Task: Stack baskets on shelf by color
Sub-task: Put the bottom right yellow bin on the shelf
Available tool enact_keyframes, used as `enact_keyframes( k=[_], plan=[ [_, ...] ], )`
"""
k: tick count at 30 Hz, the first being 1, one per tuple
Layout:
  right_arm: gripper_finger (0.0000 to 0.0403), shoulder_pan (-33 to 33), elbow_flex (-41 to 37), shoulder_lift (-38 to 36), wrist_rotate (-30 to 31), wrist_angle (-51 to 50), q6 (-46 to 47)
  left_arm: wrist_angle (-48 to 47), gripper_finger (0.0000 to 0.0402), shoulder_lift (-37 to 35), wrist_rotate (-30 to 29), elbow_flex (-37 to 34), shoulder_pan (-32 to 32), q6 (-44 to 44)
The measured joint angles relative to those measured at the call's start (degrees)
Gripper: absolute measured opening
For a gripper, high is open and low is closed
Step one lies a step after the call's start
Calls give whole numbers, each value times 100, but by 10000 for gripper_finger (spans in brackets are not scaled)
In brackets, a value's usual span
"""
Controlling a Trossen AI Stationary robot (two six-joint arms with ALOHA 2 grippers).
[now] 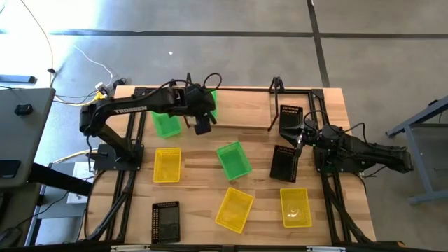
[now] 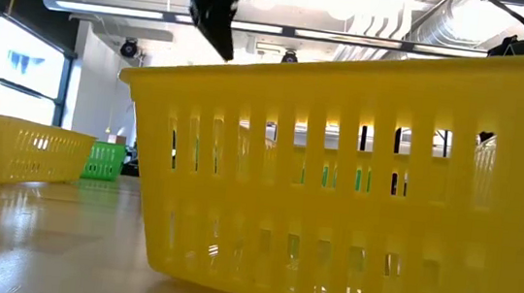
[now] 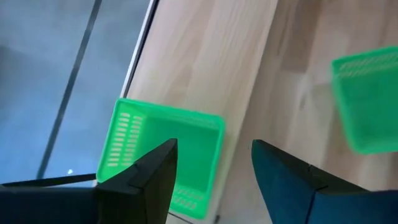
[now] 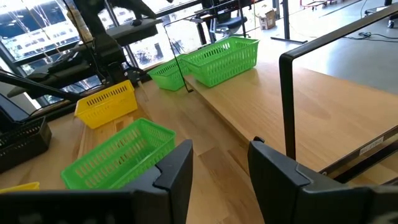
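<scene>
A green basket (image 1: 209,103) (image 3: 163,155) sits on the shelf (image 1: 245,112) at the far side, partly under my left arm. A second green basket (image 1: 166,123) lies just left of it, and a third (image 1: 233,159) lies mid-table. My left gripper (image 1: 201,124) (image 3: 214,168) is open and empty above the shelf's green basket. My right gripper (image 1: 299,137) (image 4: 221,165) is open and empty between two black baskets (image 1: 290,115) (image 1: 285,163), facing along the shelf (image 4: 298,106). Yellow baskets (image 1: 166,164) (image 1: 234,208) (image 1: 295,206) and a third black basket (image 1: 165,222) lie nearer.
The shelf's black rod frame stands upright at its right end (image 1: 276,87) (image 4: 287,99). The yellow basket (image 2: 337,174) nearest the low camera fills that view. The middle of the shelf plank (image 1: 245,112) is bare wood.
</scene>
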Motion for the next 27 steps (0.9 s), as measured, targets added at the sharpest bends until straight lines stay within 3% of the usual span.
enact_keyframes(
  k=[8,14,23,27],
  plan=[
    [140,0,0,-2,0,0,-2,-539,198,0,18,540,-524,-242],
    [140,-1,0,-2,0,4,1,-1121,197,0,245,538,-919,-688],
    [140,-2,-2,-2,0,22,929,-1123,197,-21,361,365,-1698,-1484],
    [140,0,-2,0,0,28,839,-1074,197,-39,358,200,-2068,-1821]
  ],
)
